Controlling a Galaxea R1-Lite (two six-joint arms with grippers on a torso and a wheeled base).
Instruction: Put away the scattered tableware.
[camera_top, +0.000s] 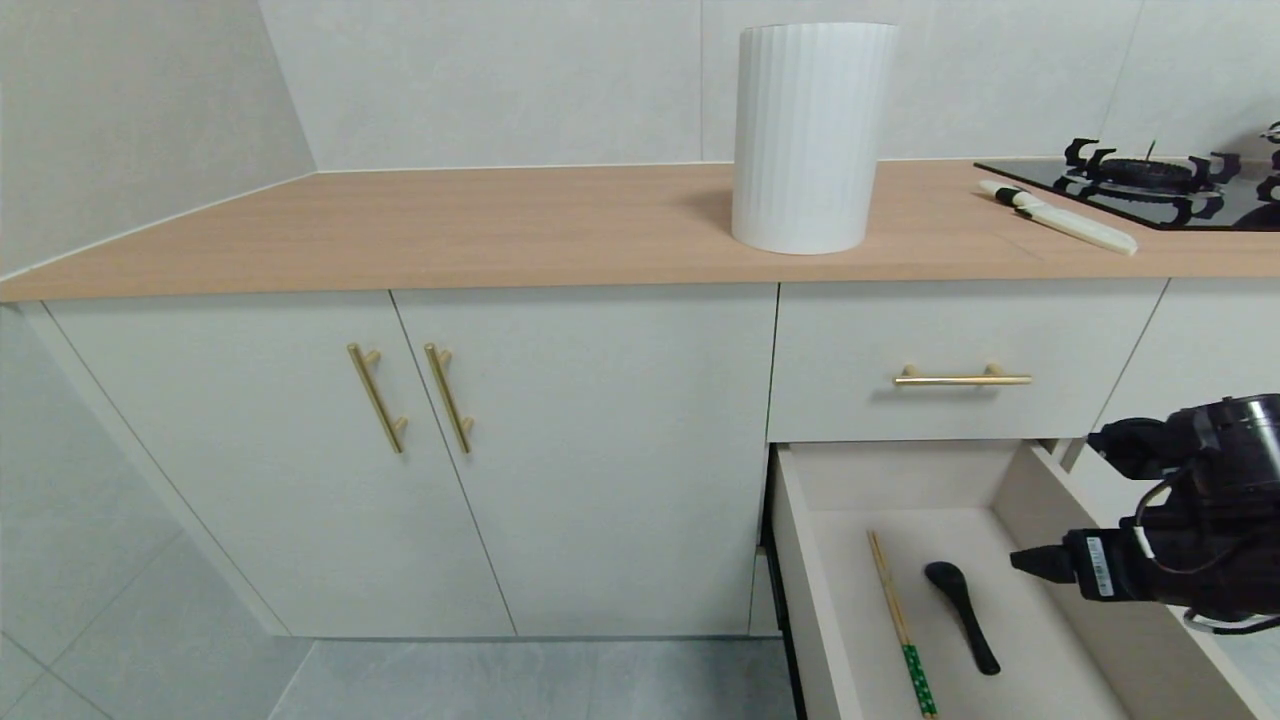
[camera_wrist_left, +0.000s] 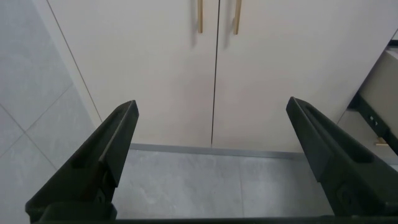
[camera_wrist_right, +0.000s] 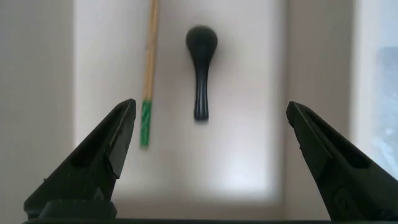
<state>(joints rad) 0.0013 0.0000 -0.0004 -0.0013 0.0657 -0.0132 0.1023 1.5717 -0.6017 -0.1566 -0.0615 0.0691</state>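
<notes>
So, the left end effector (camera_wrist_left: 211, 109) is spread wide and empty, facing the cabinet doors (camera_wrist_left: 155, 62). In the open drawer (camera_top: 800, 560), chopsticks (camera_top: 900, 620) lie just left of the black spoon (camera_top: 962, 600), with the right end effector (camera_wrist_right: 211, 107) spread empty above them. A knife (camera_top: 1060, 217) lies on the counter (camera_top: 500, 230).

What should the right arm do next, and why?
Probably lift the right tool away from the drawer toward the knife on the counter: chopsticks and spoon already lie in the drawer, the tool is open and empty, and the knife is still out.
</notes>
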